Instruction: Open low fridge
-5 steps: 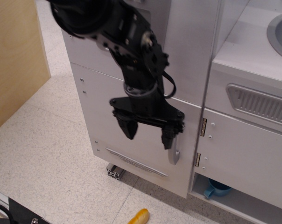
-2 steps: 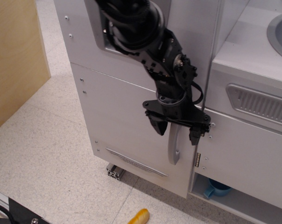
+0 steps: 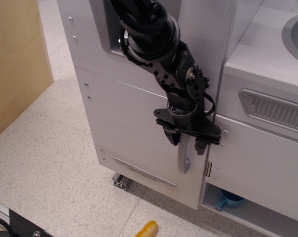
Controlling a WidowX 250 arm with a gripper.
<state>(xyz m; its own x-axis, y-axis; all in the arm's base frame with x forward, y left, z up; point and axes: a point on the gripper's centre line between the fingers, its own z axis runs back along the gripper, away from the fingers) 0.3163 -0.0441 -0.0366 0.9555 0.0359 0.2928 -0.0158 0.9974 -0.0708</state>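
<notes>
Gripper point(image 3: 187, 141) is sitting right on the upper part of the curved silver handle point(image 3: 184, 157), with one black finger on each side of it, so the handle is running down between the fingers and poking out below them. Fingers point(image 3: 171, 136) look still open around the bar, so the pads aren't actually pressing on it, just bracketing it. The black arm point(image 3: 149, 29) is angling up and to the left from there, crossing in front of the white panel with the grey recessed niche point(image 3: 103, 34) above.

The handle is sitting on the low fridge point(image 3: 134, 133), which is the big white door spreading out to the left of and below the gripper. Door is looking shut, flush with the cabinet front. Its thin silver vent strip point(image 3: 144, 171) is running along near the bottom edge, below and left of the gripper.

Just right of the gripper there's a narrower white door point(image 3: 260, 168) with small brass hinges on the near edge, and above that a ribbed grey grille point(image 3: 277, 109). Below that door a blue cup point(image 3: 229, 200) is peeking out of an open shelf. Up at the far right a grey sink bowl point(image 3: 294, 34) is showing at the edge. Down on the speckled floor point(image 3: 55, 163), straight below the gripper, a yellow-orange thing point(image 3: 147, 229) is lying. Way off left is a wooden panel point(image 3: 16, 59).
</notes>
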